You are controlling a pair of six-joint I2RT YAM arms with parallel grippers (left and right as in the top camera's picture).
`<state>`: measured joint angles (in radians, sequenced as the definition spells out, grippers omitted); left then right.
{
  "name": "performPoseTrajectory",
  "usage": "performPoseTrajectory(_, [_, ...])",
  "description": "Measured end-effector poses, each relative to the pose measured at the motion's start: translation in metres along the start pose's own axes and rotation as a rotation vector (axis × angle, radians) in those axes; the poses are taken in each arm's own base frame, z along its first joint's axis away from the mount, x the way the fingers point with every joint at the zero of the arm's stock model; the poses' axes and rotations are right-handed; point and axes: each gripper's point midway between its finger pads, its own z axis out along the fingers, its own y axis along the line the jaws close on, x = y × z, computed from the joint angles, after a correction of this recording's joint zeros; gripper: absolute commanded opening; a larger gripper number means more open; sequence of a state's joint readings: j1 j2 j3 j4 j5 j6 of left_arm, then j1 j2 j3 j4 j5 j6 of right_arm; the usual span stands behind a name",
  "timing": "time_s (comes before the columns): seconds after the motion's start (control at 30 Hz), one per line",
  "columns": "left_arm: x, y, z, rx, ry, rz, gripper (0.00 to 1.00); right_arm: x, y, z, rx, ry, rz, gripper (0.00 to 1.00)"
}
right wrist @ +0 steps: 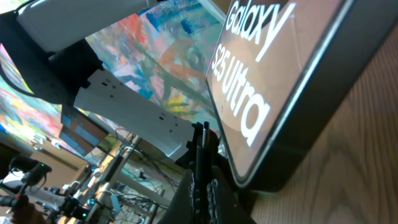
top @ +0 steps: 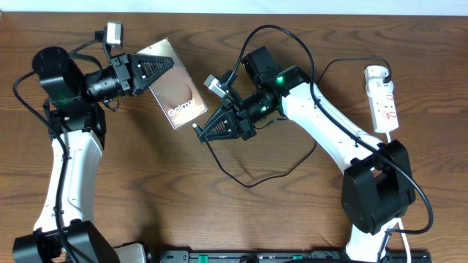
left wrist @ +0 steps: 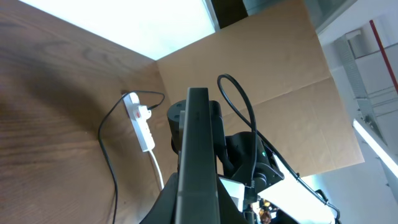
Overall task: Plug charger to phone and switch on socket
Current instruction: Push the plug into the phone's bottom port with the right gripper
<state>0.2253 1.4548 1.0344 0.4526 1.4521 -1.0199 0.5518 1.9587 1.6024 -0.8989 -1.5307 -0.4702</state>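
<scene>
My left end effector (top: 167, 66) is pressed together on one short edge of the flat brown-grey phone (top: 183, 95) with white Galaxy S25 Ultra lettering. It holds the phone tilted over the brown wooden table (top: 292, 226), so that the free short edge, where I judge the charging port sits, faces my other arm. Just beyond that free edge, my right end effector (top: 201, 130) is pinched on the small plug tip of the thin black charger cable (top: 248, 183) and aims it at the phone. In the right wrist view the tip looks close to the phone's edge, but I cannot tell whether it is seated. The cable trails in a loose loop behind the right end effector, which leaves slack for the push. The white elongated power strip (top: 382, 98) with red switches lies well apart, far behind the right end effector, with the black cable's charger plugged into it. I judge that its switch comes last.
</scene>
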Motion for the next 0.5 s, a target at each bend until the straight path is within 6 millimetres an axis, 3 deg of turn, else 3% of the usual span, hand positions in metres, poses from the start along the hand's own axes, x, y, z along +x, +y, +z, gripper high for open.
performPoseTrajectory(0.5, [-0.0008,-0.0016,0.0000,0.003,-0.001,0.017,0.07,-0.0005,-0.0002,0.0000,0.000,0.000,0.012,0.01])
